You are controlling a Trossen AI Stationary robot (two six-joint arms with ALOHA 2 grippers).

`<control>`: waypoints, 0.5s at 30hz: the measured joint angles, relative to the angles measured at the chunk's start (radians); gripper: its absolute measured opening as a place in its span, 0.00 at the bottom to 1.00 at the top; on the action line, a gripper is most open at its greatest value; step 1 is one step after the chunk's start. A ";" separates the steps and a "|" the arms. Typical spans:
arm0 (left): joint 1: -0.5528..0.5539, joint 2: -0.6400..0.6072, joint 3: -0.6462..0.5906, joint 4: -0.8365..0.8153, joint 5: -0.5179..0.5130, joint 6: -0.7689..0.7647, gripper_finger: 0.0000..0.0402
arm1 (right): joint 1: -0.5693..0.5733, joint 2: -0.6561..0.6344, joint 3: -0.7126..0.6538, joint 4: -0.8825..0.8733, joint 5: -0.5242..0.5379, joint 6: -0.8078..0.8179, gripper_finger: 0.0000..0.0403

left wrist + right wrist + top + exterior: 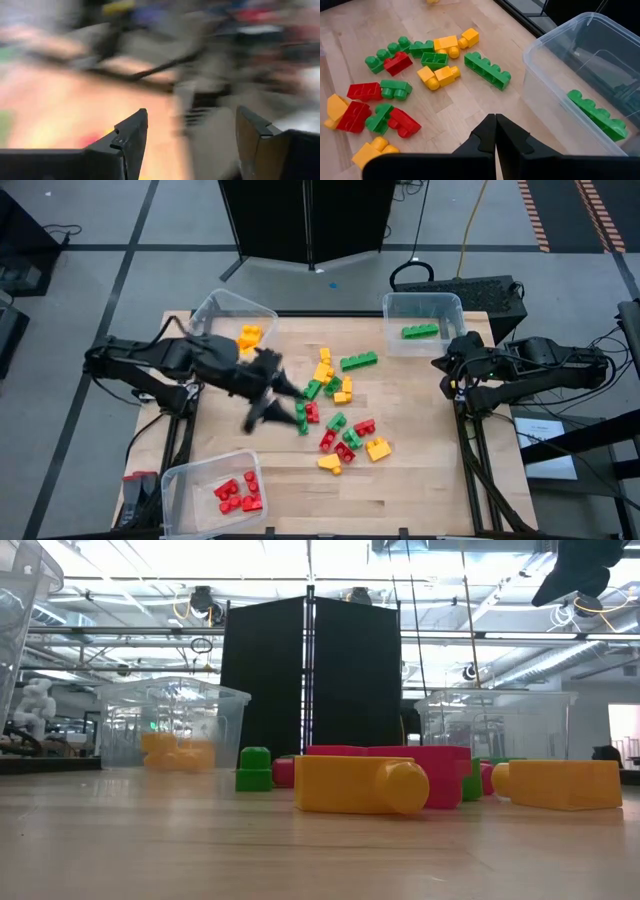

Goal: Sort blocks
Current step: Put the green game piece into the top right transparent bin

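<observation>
Left end effector: positioned over the middle of the bench, at the left edge of the loose pile of blocks. Its fingers stand well apart in its own wrist view, with nothing seen between them. The view is heavily blurred, so what lies beneath cannot be made out.

Right end effector: waiting at the right edge of the bench, just near of the far-right bin. Its two fingers are pressed together and grip nothing.

Loose blocks: red, yellow and green pieces lie scattered on the bench centre, between the two arms. A long green block lies apart on the bin side of the pile, near a yellow block.

Bins: the far-right bin holds one long green block. The far-left bin holds yellow blocks. The near-left bin holds red blocks.

Low view: a yellow block lies nearest the camera, with a red block behind it and a small green block to its left.
</observation>
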 joint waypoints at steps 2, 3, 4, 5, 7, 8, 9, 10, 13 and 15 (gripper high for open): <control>0.020 0.001 0.000 -0.112 -0.215 -0.034 0.48 | 0.000 0.005 0.000 0.000 0.000 0.014 0.02; 0.030 0.001 0.000 -0.160 -0.316 -0.074 0.48 | 0.000 0.008 0.000 0.000 0.000 0.019 0.02; 0.040 0.001 0.000 -0.203 -0.395 -0.122 0.48 | 0.000 0.009 0.000 0.000 0.000 0.023 0.02; 0.050 0.000 0.000 -0.240 -0.455 -0.166 0.48 | 0.000 0.010 0.000 0.000 0.000 0.023 0.02; 0.070 0.000 0.000 -0.283 -0.532 -0.205 0.48 | 0.000 0.016 0.000 0.000 0.000 0.024 0.02; 0.079 0.000 0.000 -0.292 -0.563 -0.213 0.48 | 0.000 0.020 0.000 0.000 0.000 0.024 0.02; 0.089 0.001 0.000 -0.294 -0.598 -0.218 0.48 | 0.000 0.023 0.000 0.000 0.000 0.024 0.02; 0.098 0.007 0.000 -0.289 -0.629 -0.224 0.48 | 0.000 0.029 0.000 0.000 0.000 0.024 0.02; 0.127 0.031 0.000 -0.279 -0.665 -0.265 0.48 | 0.000 0.043 0.000 0.000 0.000 0.024 0.02; 0.148 0.055 0.000 -0.275 -0.666 -0.269 0.48 | 0.000 0.052 0.000 0.000 0.000 0.023 0.02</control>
